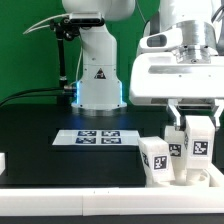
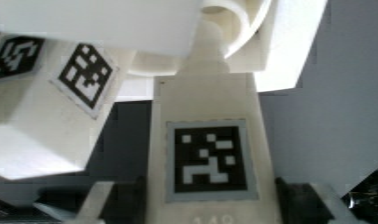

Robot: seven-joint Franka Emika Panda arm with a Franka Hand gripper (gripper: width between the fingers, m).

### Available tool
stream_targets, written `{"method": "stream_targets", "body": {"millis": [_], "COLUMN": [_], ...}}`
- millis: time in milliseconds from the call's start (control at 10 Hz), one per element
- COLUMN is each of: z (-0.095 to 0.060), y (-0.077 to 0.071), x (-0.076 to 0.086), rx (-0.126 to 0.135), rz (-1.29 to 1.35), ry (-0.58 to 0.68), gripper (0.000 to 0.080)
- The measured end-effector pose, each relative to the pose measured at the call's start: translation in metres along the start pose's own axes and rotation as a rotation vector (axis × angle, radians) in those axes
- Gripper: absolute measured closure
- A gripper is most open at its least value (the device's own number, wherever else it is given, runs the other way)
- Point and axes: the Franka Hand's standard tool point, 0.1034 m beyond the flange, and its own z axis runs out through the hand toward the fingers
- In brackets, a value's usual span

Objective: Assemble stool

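claw: lower right of the exterior view, clamped on an upright tagged leg | wrist view: same leg at centre, tag facing the camera | second leg: just beside, standing in the white seat | marker board: flat, centre of the exterior view

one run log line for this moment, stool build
step: leg handling | gripper: shut on leg | other legs: standing beside it | marker board: flat on table | seat: under the legs
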Motion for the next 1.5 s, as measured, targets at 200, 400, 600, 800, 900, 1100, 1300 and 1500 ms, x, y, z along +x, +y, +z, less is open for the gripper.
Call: {"method": "stream_targets", "body": {"millis": [200, 400, 600, 800, 900, 1100, 1300, 1500], "z": [0.001, 0.001, 0.0, 0.001, 0.001, 0.005, 0.008, 0.008], "y": [-0.002, -0.003, -0.005, -0.007, -0.007, -0.006, -0.007, -0.007], "x": [0.001, 0.001, -0.001, -0.006, -0.007, -0.011, -0.011, -0.011], "rx": [0.001, 0.002, 0.004, 0.006, 0.005, 0.001, -0.001, -0.001], "rz": [0.004, 0.002, -0.002, -0.006, -0.007, -0.011, -0.014, -0.015], "ry": [0.005, 0.007, 0.004, -0.004, -0.006, -0.013, -0.005, -0.005], "gripper": [0.0463, 0.0463, 0.0463, 0.0463, 0.0463, 0.0463, 0.0463, 0.0463]}}
